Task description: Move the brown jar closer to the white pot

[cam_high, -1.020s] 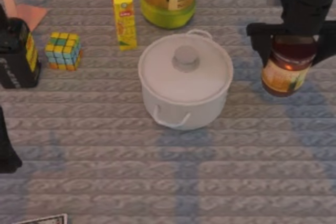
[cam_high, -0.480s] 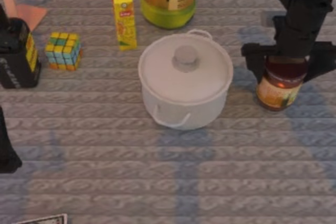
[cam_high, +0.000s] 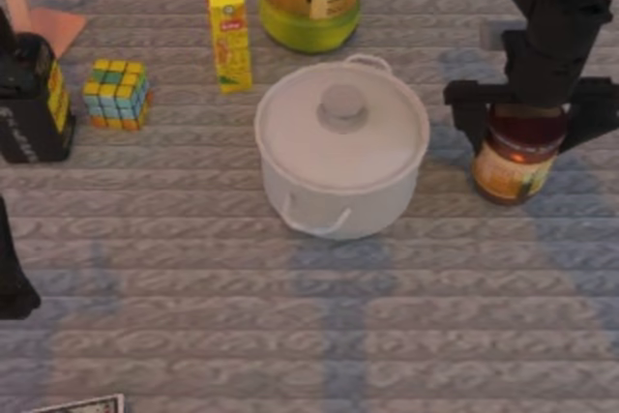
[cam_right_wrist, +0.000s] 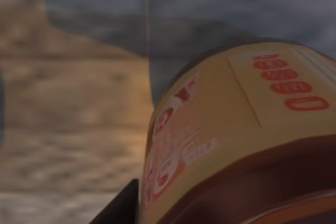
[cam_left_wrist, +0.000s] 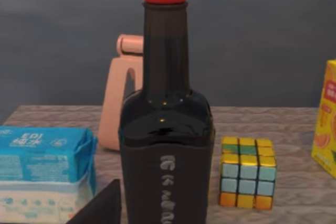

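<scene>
Change: since a second ago the brown jar (cam_high: pixel 515 163) has come down from mid-air to stand on the bench (cam_high: pixel 290 336); over the last half second almost nothing shifts.
Right pincer: I have my right pincer (cam_high: pixel 530 115) directly over the jar, its dark fingers straddling the lid end from above. From here I read it as clamped on the jar, not yet let go.
Jar position: upright, on the right side of the bench, near the white pot (cam_high: pixel 340 147) but clearly apart from it, with a strip of bare bench between them. In the right wrist view the orange-yellow label takes up the lower right.
Key relation: the pot lies to the left of the jar and pincer. The jar's long axis is vertical, in line with the pincer above it, so any further nudge would go leftward.
Left arm: my left pincer (cam_high: pixel 12 282) sits parked at the left edge, facing a dark sauce bottle (cam_left_wrist: pixel 165 145); I cannot tell whether it is released or clenched.
Judgement: the placement looks nearly done; release and a straight lift remain.
</scene>
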You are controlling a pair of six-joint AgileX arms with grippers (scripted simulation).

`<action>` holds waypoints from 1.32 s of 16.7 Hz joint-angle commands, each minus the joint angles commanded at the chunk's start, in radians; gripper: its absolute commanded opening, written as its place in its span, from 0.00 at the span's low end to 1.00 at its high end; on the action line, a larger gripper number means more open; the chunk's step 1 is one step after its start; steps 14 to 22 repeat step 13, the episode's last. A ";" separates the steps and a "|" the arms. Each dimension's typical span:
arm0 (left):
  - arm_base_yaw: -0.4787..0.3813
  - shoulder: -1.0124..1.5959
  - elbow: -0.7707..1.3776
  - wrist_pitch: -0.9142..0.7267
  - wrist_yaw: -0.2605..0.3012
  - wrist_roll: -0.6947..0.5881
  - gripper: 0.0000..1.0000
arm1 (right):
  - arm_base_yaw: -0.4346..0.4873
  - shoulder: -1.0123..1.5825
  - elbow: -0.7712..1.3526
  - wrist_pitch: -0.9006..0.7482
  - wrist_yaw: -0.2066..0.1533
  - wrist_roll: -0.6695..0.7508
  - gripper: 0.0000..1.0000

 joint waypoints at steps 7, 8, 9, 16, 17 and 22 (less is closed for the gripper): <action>0.000 0.000 0.000 0.000 0.000 0.000 1.00 | 0.000 0.000 0.000 0.000 0.000 0.000 0.98; 0.000 0.000 0.000 0.000 0.000 0.000 1.00 | 0.000 0.000 0.000 0.000 0.000 0.000 1.00; 0.000 0.000 0.000 0.000 0.000 0.000 1.00 | 0.000 0.000 0.000 0.000 0.000 0.000 1.00; 0.000 0.000 0.000 0.000 0.000 0.000 1.00 | 0.000 0.000 0.000 0.000 0.000 0.000 1.00; 0.000 0.000 0.000 0.000 0.000 0.000 1.00 | 0.000 0.000 0.000 0.000 0.000 0.000 1.00; 0.000 0.000 0.000 0.000 0.000 0.000 1.00 | 0.000 0.000 0.000 0.000 0.000 0.000 1.00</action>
